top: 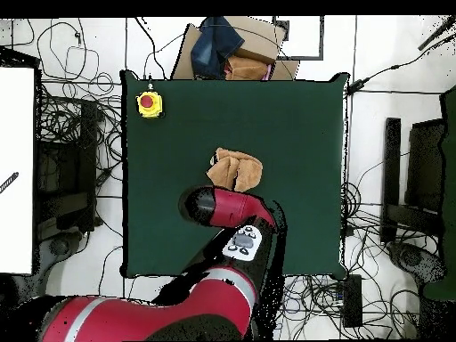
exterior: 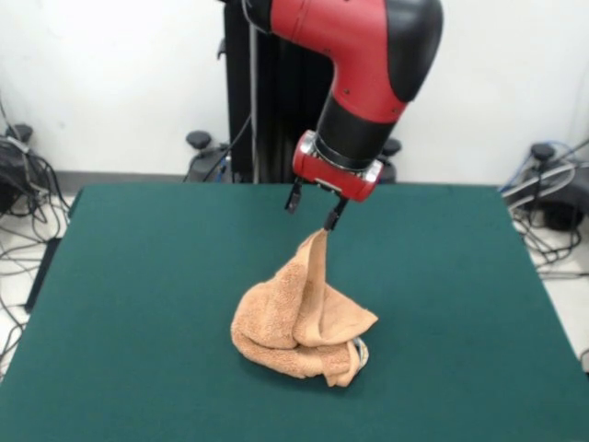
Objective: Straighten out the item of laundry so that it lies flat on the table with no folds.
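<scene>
My gripper (exterior: pixel 314 209) hangs in the upper middle of the front view, just below my red and black arm (exterior: pixel 368 64). My two dark fingers (exterior: pixel 294 196) stand apart, so the gripper is plainly spread rather than closed. One corner of the towel (exterior: pixel 300 322) rises in a thin peak to the tip of my right-of-frame finger and seems to touch it, or hang from it. I cannot tell whether that finger truly has hold of the cloth; nothing is pinched between the two.

The peach-orange towel sits a little below the centre of the front view, on the dark green table (exterior: pixel 138 304). Apart from the lifted corner it is a crumpled heap, folded over itself, with thick rolls along its lower edge. A small pale bit shows at the lower right of the heap, too small to make out.

In the overhead view the towel (top: pixel 235 168) lies near the middle of the table (top: pixel 303 125), just above my arm (top: pixel 233 207), which hides my gripper. A yellow box with a red button (top: pixel 149 104) sits in the table's upper left corner.
</scene>
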Tool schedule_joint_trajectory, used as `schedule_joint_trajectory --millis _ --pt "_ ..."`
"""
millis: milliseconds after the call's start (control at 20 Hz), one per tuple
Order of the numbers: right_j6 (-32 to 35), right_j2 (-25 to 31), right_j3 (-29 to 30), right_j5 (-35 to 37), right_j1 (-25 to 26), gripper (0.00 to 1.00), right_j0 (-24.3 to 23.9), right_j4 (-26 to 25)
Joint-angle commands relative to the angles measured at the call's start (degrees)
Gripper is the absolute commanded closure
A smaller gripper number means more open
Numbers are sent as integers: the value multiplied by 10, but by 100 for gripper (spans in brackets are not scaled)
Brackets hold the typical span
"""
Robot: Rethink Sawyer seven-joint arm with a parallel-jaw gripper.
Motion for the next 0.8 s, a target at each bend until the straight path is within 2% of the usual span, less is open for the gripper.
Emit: schedule_joint_trajectory --millis 50,800 --pt "92 42 -38 33 29 0 -3 18" --pt "90 44 -53 28 40 0 -3 15"
